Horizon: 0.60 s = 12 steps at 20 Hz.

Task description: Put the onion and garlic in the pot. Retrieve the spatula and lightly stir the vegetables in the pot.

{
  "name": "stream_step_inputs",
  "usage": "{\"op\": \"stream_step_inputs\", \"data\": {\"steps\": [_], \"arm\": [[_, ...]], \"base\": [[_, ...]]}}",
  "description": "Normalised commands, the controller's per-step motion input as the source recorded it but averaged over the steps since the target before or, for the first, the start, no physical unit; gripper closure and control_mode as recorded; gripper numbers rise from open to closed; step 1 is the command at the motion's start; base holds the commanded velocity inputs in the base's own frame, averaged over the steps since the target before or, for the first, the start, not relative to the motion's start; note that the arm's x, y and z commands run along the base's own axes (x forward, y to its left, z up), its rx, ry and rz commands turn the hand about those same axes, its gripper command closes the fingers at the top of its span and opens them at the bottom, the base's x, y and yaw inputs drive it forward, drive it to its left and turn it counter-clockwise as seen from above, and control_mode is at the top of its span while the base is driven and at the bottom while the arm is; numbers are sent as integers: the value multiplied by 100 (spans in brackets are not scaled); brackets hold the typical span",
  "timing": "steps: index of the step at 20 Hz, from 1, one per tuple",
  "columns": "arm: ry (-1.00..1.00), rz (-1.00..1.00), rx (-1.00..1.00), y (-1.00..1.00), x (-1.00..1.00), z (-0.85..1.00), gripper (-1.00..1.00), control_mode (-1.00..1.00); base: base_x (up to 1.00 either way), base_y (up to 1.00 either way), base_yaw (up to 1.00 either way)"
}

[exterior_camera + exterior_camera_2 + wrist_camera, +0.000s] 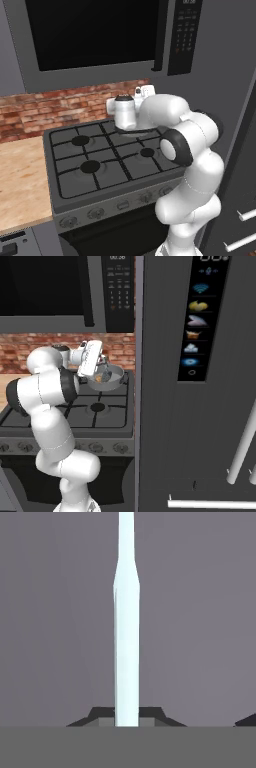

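Pincer (127, 719) tight around slim, smooth, pale silver spatula (126, 637) handle.

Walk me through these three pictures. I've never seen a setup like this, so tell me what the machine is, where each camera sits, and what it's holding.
This is a rendered kitchen with a white robot arm on a base that can drive. Two cameras ride on that base behind the arm, one to its left and one to its right, both looking forward over a black gas stove under a microwave. The third camera sits on the hand and looks along the gripper.

In the right base view the hand reaches over a grey metal pot on a back burner. Inside it lie a golden-brown onion and, beside it, a small dull lump that looks like the garlic.

In the hand view the gripper is shut on the pale handle of the spatula, which runs straight up the picture. The spatula's head is out of this view.
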Motion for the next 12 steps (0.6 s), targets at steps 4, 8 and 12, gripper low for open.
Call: {"op": "stream_step_inputs", "data": {"steps": [4,8,12], "arm": [[0,0,0,0,9,0,100,-100],[1,0,0,0,32,-3,100,-100],[0,0,0,0,27,-2,100,-100]], "base": [[0,0,0],[0,0,0],[0,0,0]]}}
